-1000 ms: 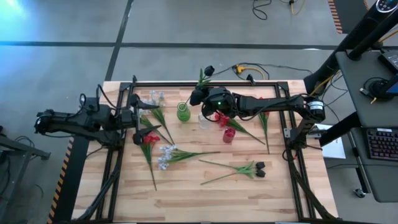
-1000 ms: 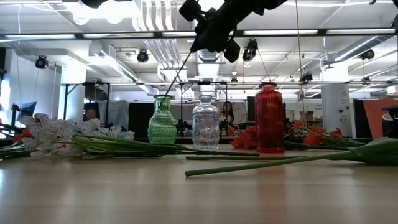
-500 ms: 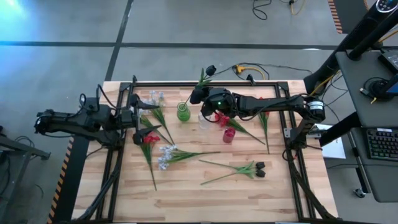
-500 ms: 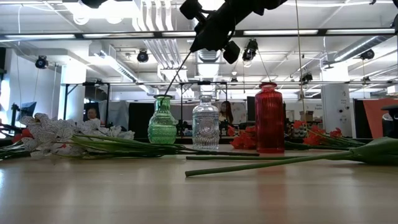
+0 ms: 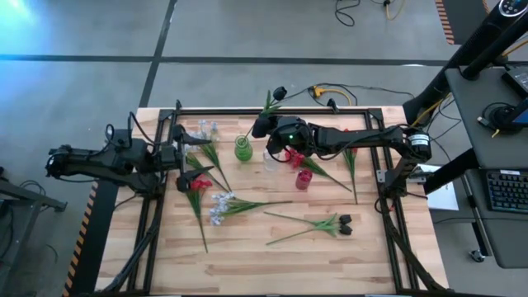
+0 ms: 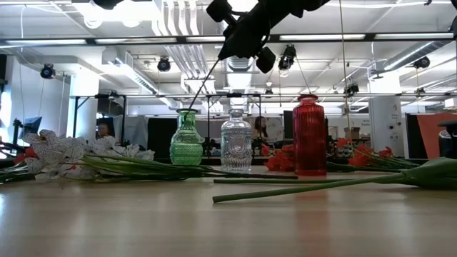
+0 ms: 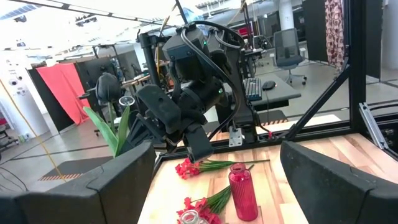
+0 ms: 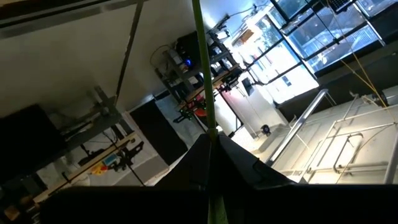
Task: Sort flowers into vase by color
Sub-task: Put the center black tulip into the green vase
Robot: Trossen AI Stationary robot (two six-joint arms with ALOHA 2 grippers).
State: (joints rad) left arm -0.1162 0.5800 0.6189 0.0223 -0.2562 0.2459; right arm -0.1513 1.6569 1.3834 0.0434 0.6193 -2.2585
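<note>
Overhead, right claw (image 5: 262, 125) pinches dark-bud flower (image 5: 273, 97) stem above green vase (image 5: 242, 149).

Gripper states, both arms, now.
Left gripper: open, holding nothing.
Right gripper: shut on a dark-budded flower stem above the green vase.

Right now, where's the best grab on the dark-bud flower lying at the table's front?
Take the dark-bud flower mid-stem, coming straight down from above. The thin stem lies flat on the wood with bare table on both sides, while the bud end is bulky. The open left pincer waits at the left edge and could probably take it.
</note>
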